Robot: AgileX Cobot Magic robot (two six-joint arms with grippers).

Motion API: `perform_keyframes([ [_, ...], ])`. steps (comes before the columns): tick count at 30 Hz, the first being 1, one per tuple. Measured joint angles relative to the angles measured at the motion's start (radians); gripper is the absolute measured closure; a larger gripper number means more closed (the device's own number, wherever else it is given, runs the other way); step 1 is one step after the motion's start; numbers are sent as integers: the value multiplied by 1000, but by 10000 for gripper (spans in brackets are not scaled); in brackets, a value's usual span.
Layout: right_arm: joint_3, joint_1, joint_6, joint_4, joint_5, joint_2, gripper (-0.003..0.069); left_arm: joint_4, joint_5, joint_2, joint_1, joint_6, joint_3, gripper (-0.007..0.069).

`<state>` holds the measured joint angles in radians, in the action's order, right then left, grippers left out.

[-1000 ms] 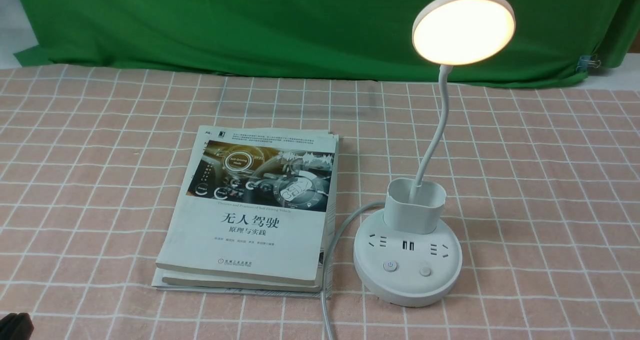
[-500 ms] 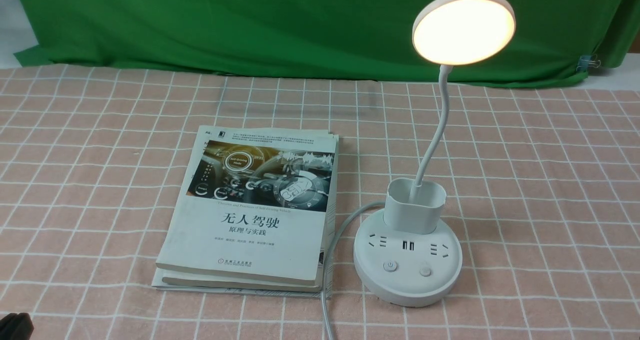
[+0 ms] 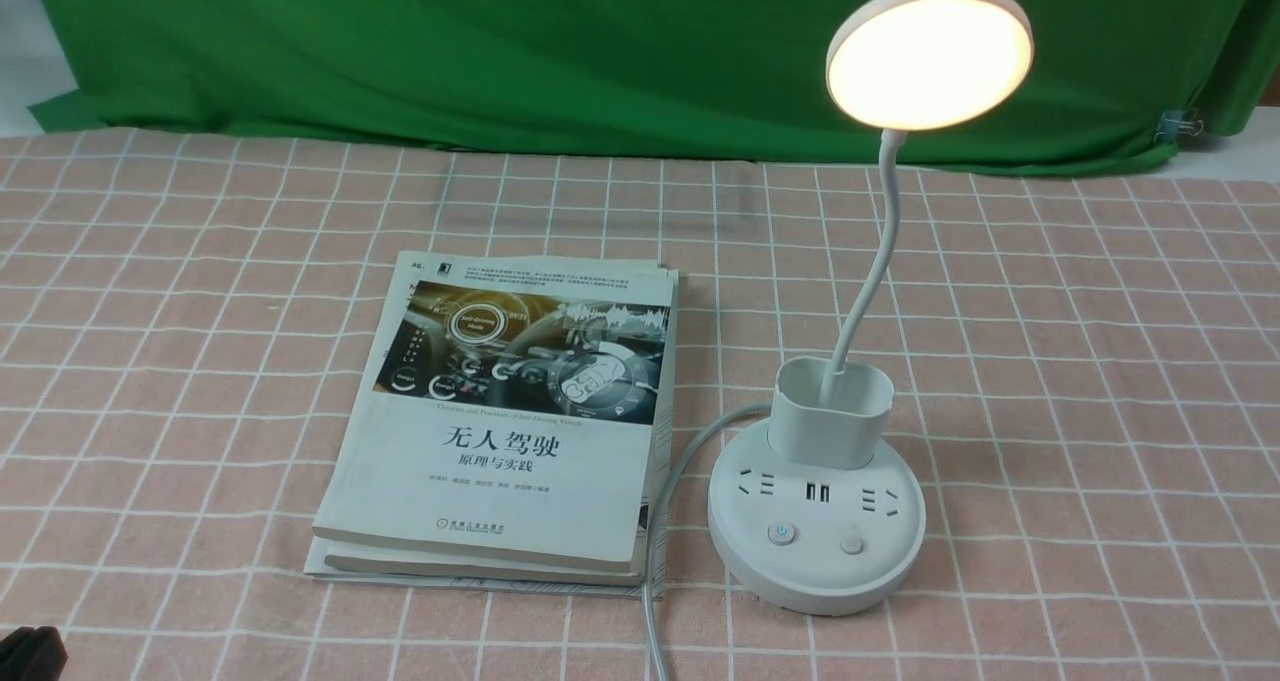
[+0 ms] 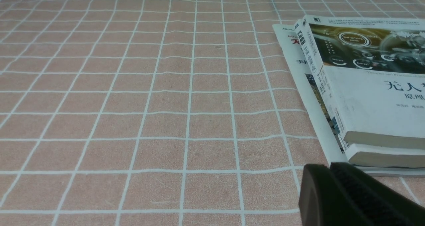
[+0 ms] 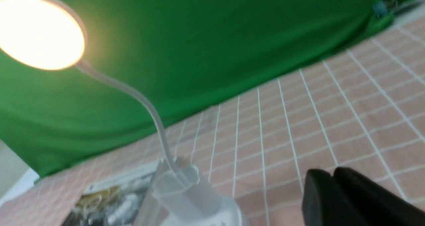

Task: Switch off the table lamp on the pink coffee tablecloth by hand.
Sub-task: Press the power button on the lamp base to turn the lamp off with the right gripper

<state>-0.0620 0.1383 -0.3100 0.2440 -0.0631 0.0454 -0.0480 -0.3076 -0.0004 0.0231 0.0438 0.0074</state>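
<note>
- Front view: the table lamp point(image 3: 848, 431) stands right of centre on the pink coffee tablecloth point(image 3: 1100, 361) that covers the tabletop. Its head point(image 3: 928, 56) glows at the upper right, so the lamp is on.
- Two buttons sit on the near edge of the round base point(image 3: 815, 571): a power button point(image 3: 781, 533) showing a faint blue light and a plain button point(image 3: 851, 543) just beside it.
- A stack of books point(image 3: 500, 421) lies left of the base, with the cable point(image 3: 665, 501) running between them.
- Only a black scrap of the left gripper point(image 3: 28, 651) shows, in the lower left corner, well apart from the lamp. The right gripper is out of this view.
- Left wrist view: the left gripper point(image 4: 332, 168), lower right, has its fingers pressed together and holds nothing. It faces the cloth and the books point(image 4: 365, 86), not the lamp.
- Right wrist view, blurred: the right gripper point(image 5: 333, 173), lower right, is also closed and empty. It is well away from the holder point(image 5: 179, 189), with the lit head point(image 5: 40, 30) at the upper left.
- The step in hand is probably the right arm's approach. Keep the fingers together as one blunt tip and come down squarely on the lit-marked button. Stay clear of the neck point(image 5: 139, 103) and holder, and press lightly so the base does not slide.
</note>
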Motion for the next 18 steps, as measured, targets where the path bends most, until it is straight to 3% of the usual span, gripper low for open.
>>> perform_keyframes([
  [6,-324,0,145,-1,-407,272,610,0,0,0,0,0,0,618],
  [9,-501,0,221,-19,-639,523,610,0,0,0,0,0,0,618],
  [13,-604,0,310,-25,-754,747,610,0,0,0,0,0,0,618],
  [18,-697,34,354,-33,-787,1007,617,0,0,0,0,0,0,618],
])
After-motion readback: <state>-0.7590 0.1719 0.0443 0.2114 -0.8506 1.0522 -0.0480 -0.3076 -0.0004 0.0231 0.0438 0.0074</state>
